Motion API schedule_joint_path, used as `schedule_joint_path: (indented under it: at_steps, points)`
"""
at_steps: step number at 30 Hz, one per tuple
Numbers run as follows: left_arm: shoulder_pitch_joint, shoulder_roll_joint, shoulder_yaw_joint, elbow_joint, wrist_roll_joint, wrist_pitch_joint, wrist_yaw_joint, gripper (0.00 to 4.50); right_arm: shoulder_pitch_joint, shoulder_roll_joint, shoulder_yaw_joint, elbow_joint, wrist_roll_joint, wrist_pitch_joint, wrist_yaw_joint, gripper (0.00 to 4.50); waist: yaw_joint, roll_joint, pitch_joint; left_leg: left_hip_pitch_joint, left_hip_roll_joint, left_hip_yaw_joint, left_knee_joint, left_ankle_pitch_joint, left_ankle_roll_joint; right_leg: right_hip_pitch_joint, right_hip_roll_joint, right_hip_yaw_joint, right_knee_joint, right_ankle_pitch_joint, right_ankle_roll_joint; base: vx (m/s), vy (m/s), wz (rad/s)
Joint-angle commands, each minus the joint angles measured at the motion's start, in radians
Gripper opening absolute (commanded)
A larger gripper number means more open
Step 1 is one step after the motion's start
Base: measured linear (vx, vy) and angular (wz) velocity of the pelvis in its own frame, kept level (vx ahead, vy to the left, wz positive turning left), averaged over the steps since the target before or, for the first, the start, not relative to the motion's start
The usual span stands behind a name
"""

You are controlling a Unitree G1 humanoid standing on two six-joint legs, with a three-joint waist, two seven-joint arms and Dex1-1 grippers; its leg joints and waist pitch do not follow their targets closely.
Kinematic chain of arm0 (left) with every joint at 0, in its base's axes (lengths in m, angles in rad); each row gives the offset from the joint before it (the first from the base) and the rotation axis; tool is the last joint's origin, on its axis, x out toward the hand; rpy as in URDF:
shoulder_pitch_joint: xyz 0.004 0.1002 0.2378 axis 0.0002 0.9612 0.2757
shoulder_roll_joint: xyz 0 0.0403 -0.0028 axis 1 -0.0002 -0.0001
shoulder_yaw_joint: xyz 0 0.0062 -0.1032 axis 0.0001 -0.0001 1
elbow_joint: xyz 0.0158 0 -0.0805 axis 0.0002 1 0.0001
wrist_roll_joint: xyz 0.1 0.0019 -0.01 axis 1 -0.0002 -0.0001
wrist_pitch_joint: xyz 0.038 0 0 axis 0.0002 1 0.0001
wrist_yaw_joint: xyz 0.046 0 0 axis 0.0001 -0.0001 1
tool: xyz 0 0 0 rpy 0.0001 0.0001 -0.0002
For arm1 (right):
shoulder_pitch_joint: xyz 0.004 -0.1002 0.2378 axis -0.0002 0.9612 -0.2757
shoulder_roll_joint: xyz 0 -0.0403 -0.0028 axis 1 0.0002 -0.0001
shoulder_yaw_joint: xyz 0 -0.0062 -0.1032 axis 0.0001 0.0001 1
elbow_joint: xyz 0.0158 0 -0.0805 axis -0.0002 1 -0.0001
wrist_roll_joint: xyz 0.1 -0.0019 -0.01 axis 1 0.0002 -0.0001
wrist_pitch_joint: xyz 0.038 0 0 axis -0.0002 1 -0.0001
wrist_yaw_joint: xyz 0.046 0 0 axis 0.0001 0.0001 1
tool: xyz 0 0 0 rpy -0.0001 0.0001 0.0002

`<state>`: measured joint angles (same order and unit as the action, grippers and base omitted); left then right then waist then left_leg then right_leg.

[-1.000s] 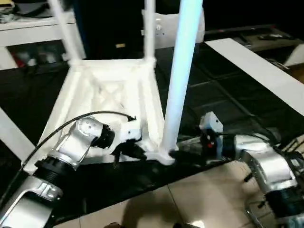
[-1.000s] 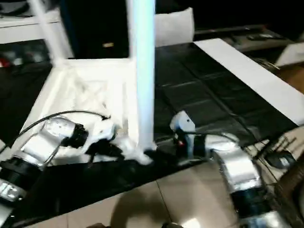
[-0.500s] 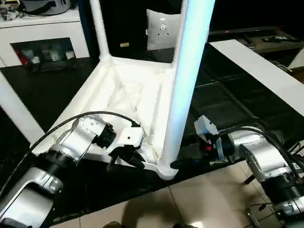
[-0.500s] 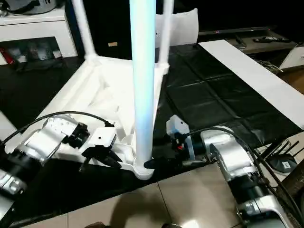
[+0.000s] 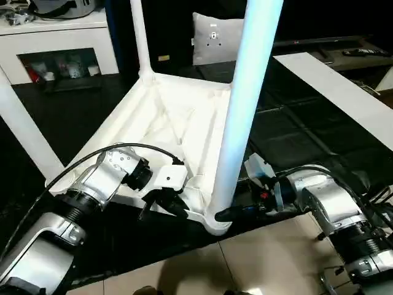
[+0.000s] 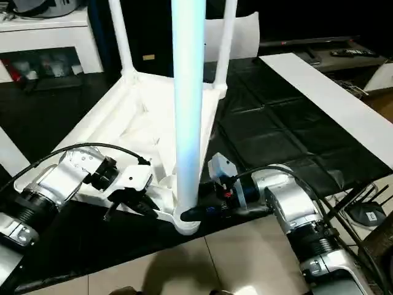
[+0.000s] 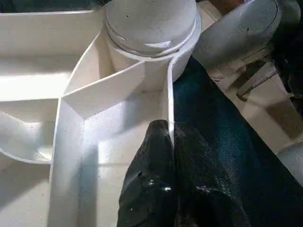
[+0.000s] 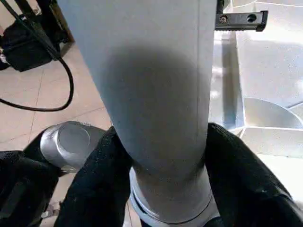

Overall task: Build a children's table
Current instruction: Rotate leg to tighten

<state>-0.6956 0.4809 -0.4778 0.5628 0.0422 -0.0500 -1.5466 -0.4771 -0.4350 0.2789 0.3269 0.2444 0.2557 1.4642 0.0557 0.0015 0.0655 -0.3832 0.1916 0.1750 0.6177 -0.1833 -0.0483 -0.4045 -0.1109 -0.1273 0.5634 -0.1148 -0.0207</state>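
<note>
Table top (image 5: 166, 123) upside down on black-covered work table, near leg (image 5: 242, 123) in its corner socket. My left gripper (image 7: 170, 142) clamps the rim, right gripper (image 8: 161, 156) grasps leg base. Next: press it home

No text, label, brand or number can be read anywhere in these views. The pillow (image 5: 214, 38) behind the upturned children's table (image 5: 172, 123) carries a small dark mark near its top edge (too small to make out as letters or a sign). Left of the pillow, a small yellowish tag (image 5: 163, 58) shows against the dark background, and its writing, if it has any, is illegible.
</note>
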Motion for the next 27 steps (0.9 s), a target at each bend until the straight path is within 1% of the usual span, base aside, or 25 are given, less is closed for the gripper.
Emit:
schedule_joint_path:
  at_steps: [1,3,5,6,7,8,9,10,11,12,13,14,15,16,17,18,19,20,21,22,23,24,25,26,27]
  points:
    - [-0.029,-0.010,0.012,-0.028,-0.010,0.010,-0.012,0.00,-0.003,0.008,-0.002,-0.012,0.046,0.054,0.020,1.99,-0.007,-0.005,-0.080,0.025,0.049,-0.012,-0.087,-0.290,0.014,0.047,-0.052,0.055,-0.056,-0.444,-0.168,0.000,0.000,0.00]
    - [-0.022,-0.013,0.024,-0.042,-0.016,0.048,0.012,0.00,0.008,0.018,-0.015,-0.030,0.064,0.085,-0.002,1.98,-0.005,-0.002,-0.080,0.026,0.049,-0.012,-0.087,-0.293,0.011,0.047,-0.053,0.055,-0.056,-0.446,-0.169,0.000,0.000,0.00]
    - [-0.007,-0.032,0.049,-0.079,-0.036,0.128,0.059,0.00,0.027,0.040,-0.040,-0.058,0.088,0.131,-0.059,1.98,-0.003,-0.004,-0.079,0.028,0.050,-0.014,-0.088,-0.303,0.005,0.045,-0.054,0.055,-0.059,-0.464,-0.165,0.000,0.000,0.00]
    - [0.000,-0.044,0.063,-0.097,-0.047,0.173,0.086,0.00,0.037,0.053,-0.050,-0.070,0.092,0.138,-0.087,1.98,-0.006,-0.006,-0.077,0.028,0.049,-0.014,-0.089,-0.310,-0.002,0.045,-0.054,0.056,-0.060,-0.482,-0.159,0.000,0.000,0.00]
    - [0.010,-0.058,0.078,-0.119,-0.059,0.222,0.119,0.00,0.051,0.067,-0.058,-0.086,0.094,0.142,-0.120,1.98,-0.010,-0.008,-0.073,0.029,0.047,-0.014,-0.087,-0.330,-0.008,0.041,-0.054,0.054,-0.065,-0.525,-0.145,0.000,0.000,0.00]
    - [0.024,-0.067,0.089,-0.143,-0.056,0.263,0.159,0.00,0.070,0.087,-0.059,-0.105,0.079,0.138,-0.171,1.98,-0.009,-0.007,-0.072,0.031,0.044,-0.016,-0.085,-0.341,-0.007,0.040,-0.056,0.051,-0.071,-0.559,-0.134,0.000,0.000,0.00]
    - [0.039,-0.079,0.099,-0.165,-0.052,0.298,0.203,0.00,0.088,0.110,-0.061,-0.120,0.058,0.134,-0.230,1.98,-0.013,-0.001,-0.067,0.032,0.041,-0.019,-0.085,-0.365,-0.018,0.038,-0.055,0.047,-0.080,-0.616,-0.106,0.000,0.000,0.00]
    - [0.053,-0.090,0.107,-0.184,-0.050,0.329,0.237,0.00,0.101,0.130,-0.062,-0.129,0.040,0.141,-0.284,1.98,-0.017,-0.005,-0.067,0.032,0.040,-0.020,-0.085,-0.376,-0.021,0.038,-0.055,0.044,-0.084,-0.641,-0.091,0.000,0.000,0.00]
    - [0.053,-0.090,0.107,-0.184,-0.050,0.329,0.237,0.00,0.101,0.130,-0.062,-0.129,0.040,0.141,-0.284,1.98,-0.029,-0.006,-0.063,0.032,0.033,-0.025,-0.081,-0.403,-0.028,0.037,-0.054,0.031,-0.094,-0.703,-0.060,0.000,0.000,0.00]
    - [0.065,-0.108,0.120,-0.206,-0.045,0.375,0.287,0.00,0.107,0.158,-0.066,-0.127,0.014,0.153,-0.359,1.98,-0.043,-0.003,-0.065,0.035,0.028,-0.028,-0.074,-0.423,-0.035,0.038,-0.054,0.020,-0.103,-0.745,-0.029,0.000,0.000,0.00]
    - [0.076,-0.130,0.134,-0.230,-0.041,0.424,0.334,0.00,0.110,0.187,-0.074,-0.125,-0.004,0.161,-0.425,1.98,-0.060,-0.005,-0.063,0.027,0.027,-0.033,-0.074,-0.434,-0.039,0.042,-0.052,0.008,-0.111,-0.762,-0.009,0.000,0.000,0.00]
    - [0.083,-0.148,0.144,-0.250,-0.041,0.464,0.363,0.00,0.111,0.207,-0.081,-0.123,-0.012,0.171,-0.469,1.98,-0.071,-0.003,-0.063,0.029,0.028,-0.035,-0.073,-0.445,-0.042,0.043,-0.052,0.002,-0.115,-0.763,-0.005,0.000,0.000,0.00]
    - [0.089,-0.168,0.156,-0.271,-0.041,0.504,0.394,0.00,0.110,0.230,-0.089,-0.121,-0.025,0.183,-0.521,1.98,-0.095,0.002,-0.062,0.030,0.031,-0.043,-0.072,-0.487,-0.042,0.047,-0.049,-0.020,-0.125,-0.767,0.008,0.000,0.000,0.00]
    - [0.090,-0.199,0.168,-0.288,-0.034,0.552,0.443,0.00,0.104,0.264,-0.100,-0.113,-0.040,0.199,-0.589,1.98,-0.107,0.007,-0.061,0.031,0.034,-0.048,-0.074,-0.514,-0.041,0.054,-0.049,-0.032,-0.129,-0.760,0.014,0.000,0.000,0.00]
    - [0.087,-0.219,0.174,-0.292,-0.027,0.574,0.475,0.00,0.099,0.285,-0.103,-0.106,-0.052,0.201,-0.632,1.97,-0.129,0.018,-0.055,0.016,0.052,-0.062,-0.095,-0.586,-0.048,0.075,-0.045,-0.045,-0.119,-0.720,0.021,0.000,0.000,0.00]
    - [0.085,-0.226,0.176,-0.289,-0.025,0.578,0.487,0.00,0.097,0.293,-0.106,-0.101,-0.056,0.203,-0.649,1.97,-0.135,0.031,-0.050,0.004,0.089,-0.080,-0.144,-0.718,-0.061,0.106,-0.035,-0.029,-0.045,-0.569,-0.012,0.000,0.000,0.00]
    - [0.074,-0.265,0.190,-0.279,-0.016,0.599,0.552,0.00,0.083,0.336,-0.121,-0.079,-0.080,0.214,-0.743,1.97,-0.132,0.029,-0.047,-0.005,0.113,-0.084,-0.191,-0.790,-0.072,0.116,-0.027,0.021,0.059,-0.318,-0.060,-0.056,0.006,-0.07]
    - [0.065,-0.280,0.192,-0.269,-0.011,0.604,0.579,0.00,0.071,0.360,-0.132,-0.060,-0.092,0.215,-0.797,1.96,-0.130,0.022,-0.040,0.005,0.104,-0.074,-0.199,-0.817,-0.078,0.100,-0.022,0.029,0.058,-0.313,-0.070,0.000,0.000,0.00]
    - [0.054,-0.298,0.198,-0.255,-0.004,0.606,0.619,0.00,0.055,0.388,-0.148,-0.032,-0.111,0.212,-0.872,1.96,-0.136,-0.023,-0.043,0.066,0.020,-0.041,-0.098,-0.712,-0.064,0.026,-0.020,0.008,-0.096,-0.716,0.005,0.000,0.000,0.00]
    - [0.044,-0.317,0.205,-0.249,0.002,0.616,0.655,0.00,0.040,0.417,-0.166,-0.005,-0.126,0.212,-0.942,1.96,-0.133,-0.035,-0.045,0.126,-0.041,-0.011,0.017,-0.532,-0.053,-0.041,-0.051,-0.022,-0.176,-0.953,0.048,0.029,-0.064,0.02]
    - [0.044,-0.317,0.205,-0.249,0.002,0.616,0.655,0.00,0.040,0.417,-0.166,-0.005,-0.126,0.212,-0.942,1.96,-0.158,-0.034,-0.040,0.094,-0.054,-0.011,0.094,-0.334,-0.021,-0.017,-0.101,-0.072,-0.219,-1.140,0.113,0.038,-0.020,-0.30]
    - [0.024,-0.360,0.224,-0.239,0.016,0.634,0.724,0.00,0.002,0.492,-0.218,0.058,-0.141,0.207,-1.097,1.96,-0.185,0.059,-0.054,-0.001,0.047,-0.069,-0.012,-0.425,-0.022,0.149,-0.085,-0.157,-0.115,-0.804,0.160,0.038,-0.020,-0.30]
    - [0.024,-0.360,0.224,-0.239,0.016,0.634,0.724,0.00,0.002,0.492,-0.218,0.058,-0.141,0.207,-1.097,1.96,-0.153,0.073,-0.036,-0.095,0.095,-0.105,-0.120,-0.610,-0.036,0.207,-0.060,-0.075,0.147,-0.485,0.053,0.159,0.084,-0.50]
    - [0.017,-0.367,0.226,-0.231,0.020,0.624,0.735,0.00,-0.008,0.512,-0.230,0.072,-0.131,0.193,-1.112,2.31,-0.157,0.051,-0.045,-0.070,0.091,-0.113,-0.129,-0.657,-0.052,0.168,-0.044,-0.022,0.113,-0.275,0.016,0.175,0.062,-0.22]
    - [0.011,-0.371,0.225,-0.224,0.021,0.618,0.741,0.00,-0.017,0.532,-0.245,0.081,-0.127,0.171,-1.143,2.51,-0.176,0.046,-0.053,0.009,0.061,-0.096,-0.122,-0.737,-0.055,0.111,-0.033,0.013,0.097,-0.272,-0.026,0.175,0.062,-0.22]
